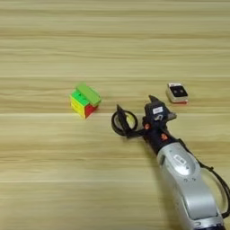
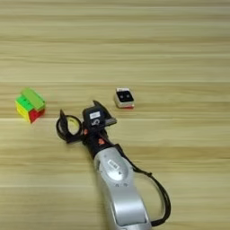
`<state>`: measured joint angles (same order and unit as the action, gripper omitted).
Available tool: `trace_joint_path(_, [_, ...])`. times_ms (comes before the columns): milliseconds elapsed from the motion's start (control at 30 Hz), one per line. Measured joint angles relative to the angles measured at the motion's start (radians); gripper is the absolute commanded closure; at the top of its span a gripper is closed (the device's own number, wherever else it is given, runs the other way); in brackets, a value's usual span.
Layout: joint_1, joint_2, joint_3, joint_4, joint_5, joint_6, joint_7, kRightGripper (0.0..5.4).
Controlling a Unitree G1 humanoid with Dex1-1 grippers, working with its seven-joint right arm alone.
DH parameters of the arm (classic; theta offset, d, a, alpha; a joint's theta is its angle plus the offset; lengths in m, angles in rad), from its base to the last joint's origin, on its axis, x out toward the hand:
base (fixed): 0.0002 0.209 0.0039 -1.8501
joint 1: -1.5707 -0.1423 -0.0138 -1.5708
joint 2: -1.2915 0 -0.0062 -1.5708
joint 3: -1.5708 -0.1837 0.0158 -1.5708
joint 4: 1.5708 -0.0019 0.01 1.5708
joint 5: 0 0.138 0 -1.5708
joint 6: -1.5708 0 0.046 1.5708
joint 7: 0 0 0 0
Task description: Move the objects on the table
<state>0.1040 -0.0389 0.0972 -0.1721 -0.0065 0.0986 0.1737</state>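
Note:
The black ring with a yellow inner side (image 1: 117,125) lies flat on the table (image 1: 54,179) at mid-picture. My right gripper (image 1: 136,108) stands open over it. Its left finger (image 1: 122,117) crosses the ring's opening and the other finger (image 1: 153,100) points away to the ring's right. The lime-green block (image 1: 88,93) rests tilted on top of the multicoloured puzzle cube (image 1: 81,106), left of the ring. To the right, the flat white-and-red box (image 1: 172,95) has a black top with two pale dots. The same box (image 2: 124,100) shows in the right eye view.
My silver forearm (image 1: 186,179) runs from the bottom right up to the gripper, with a black cable (image 1: 219,179) looping on its right side. Bare wood planks stretch across the far half and the whole left side.

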Motion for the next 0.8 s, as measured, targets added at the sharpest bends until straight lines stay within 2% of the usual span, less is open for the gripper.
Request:
trace_joint_path(233, [-0.072, -0.009, -0.111, 0.023, 0.015, 0.002, -0.059, 0.04])
trace_joint_path(467, [-0.171, -0.023, -0.205, 0.173, 0.031, -0.023, -0.106, 0.04])
trace_joint_path(800, [-0.253, -0.063, -0.239, 0.388, 0.015, -0.114, -0.143, 0.04])
